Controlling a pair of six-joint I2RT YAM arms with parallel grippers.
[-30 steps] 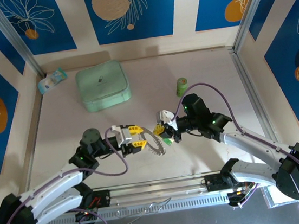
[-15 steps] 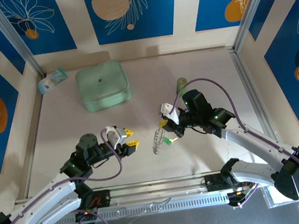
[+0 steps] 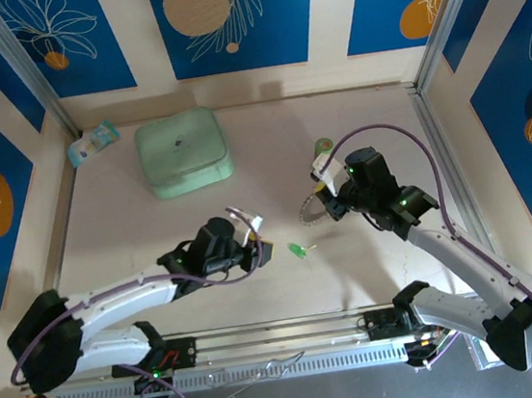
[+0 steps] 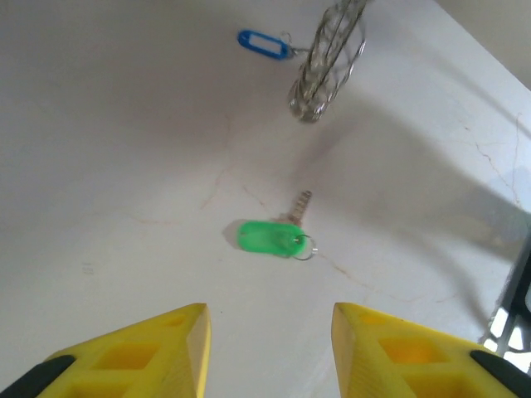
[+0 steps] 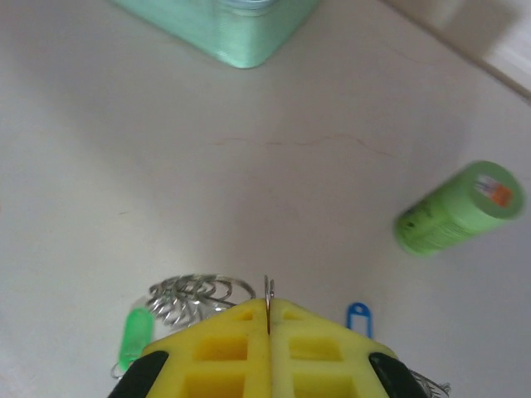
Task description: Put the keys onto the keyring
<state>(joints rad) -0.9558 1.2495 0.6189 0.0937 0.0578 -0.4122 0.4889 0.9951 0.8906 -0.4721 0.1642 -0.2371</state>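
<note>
Green key (image 4: 267,237) flat on table (image 4: 116,166), below left gripper (image 4: 270,319); jaws apart, empty. Centre jaws over key head, descend, pinch edges. Right gripper (image 5: 268,315) clamped on keyring (image 4: 325,58).

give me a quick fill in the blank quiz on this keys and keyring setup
1. The key lying on the table in front of the left end effector has a ____ head.
2. The right end effector is ____ on the keyring.
3. The left end effector's jaws stand ____, with nothing between them.
Missing words: green; shut; open
</note>
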